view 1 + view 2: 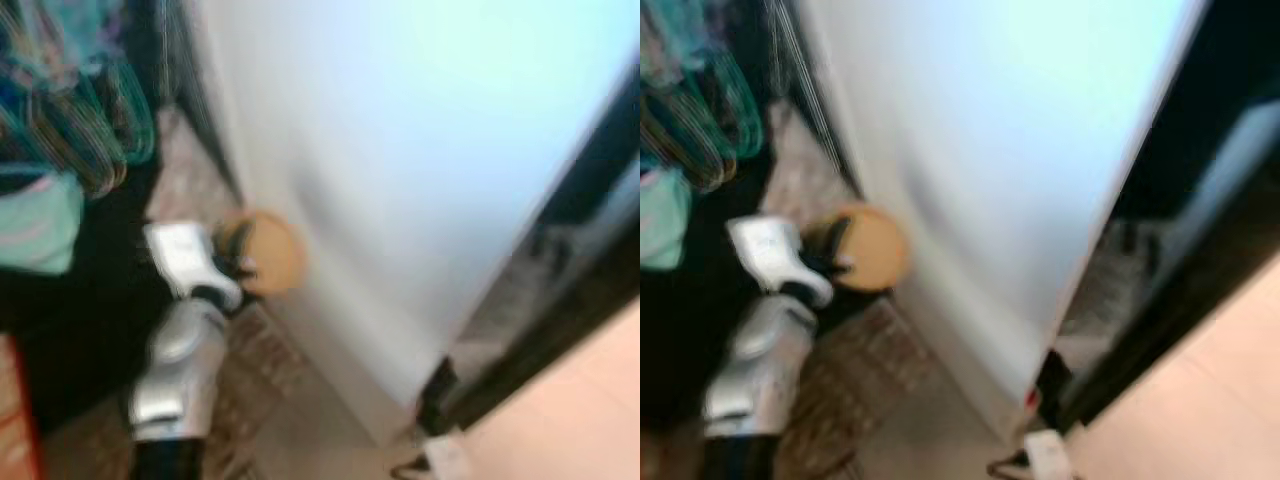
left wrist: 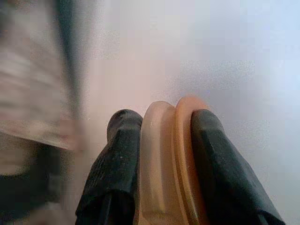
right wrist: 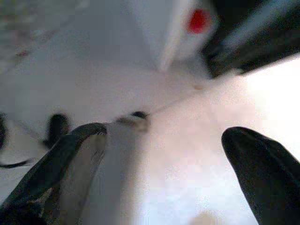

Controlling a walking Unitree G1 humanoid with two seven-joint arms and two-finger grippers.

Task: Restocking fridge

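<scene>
Left wrist view: left gripper (image 2: 161, 154) clamped on tan round item (image 2: 166, 159), carried beside white fridge (image 1: 400, 170) for stocking; right gripper (image 3: 164, 164) spread apart, idle.

A pale white-blue fridge door (image 1: 420, 150) fills the upper right of my head view. At centre left, the black fingers of my silver left gripper (image 1: 240, 268) pinch a tan-orange round lid (image 1: 270, 252). Teal and striped clothes (image 1: 70, 110) hang at upper left. Brown patterned floor (image 1: 260, 370) lies below; peach flooring (image 1: 570, 410) sits at lower right.
</scene>
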